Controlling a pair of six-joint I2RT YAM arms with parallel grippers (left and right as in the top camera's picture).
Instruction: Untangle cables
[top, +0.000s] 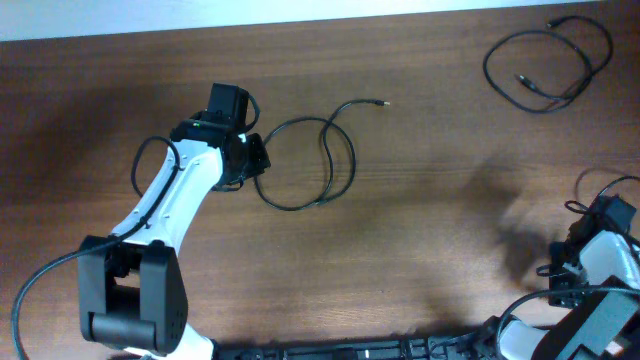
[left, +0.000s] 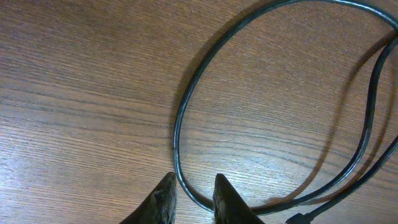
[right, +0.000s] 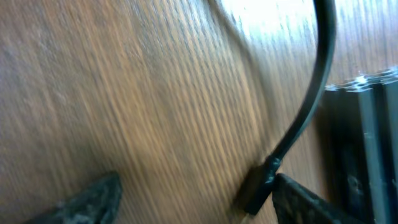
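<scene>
1 of the cables (top: 353, 165) is looped left of the desk's (top: 430, 220) middle, another left as a coil (top: 488, 68) at its far right corner, a third by the right gripper. The loop could get yanked into a knot if it's dragged by the left gripper (left: 194, 180), fingers (left: 163, 199) barely parted above it with nothing pinched, while the right gripper (right: 198, 186) is spread wide, empty. That small gap is only shown by the left wrist view; overhead it's hidden.

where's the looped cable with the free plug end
In the overhead view the looped cable lies left of centre on the table, its left edge beneath the left gripper; the second cable coil sits top right.
</scene>
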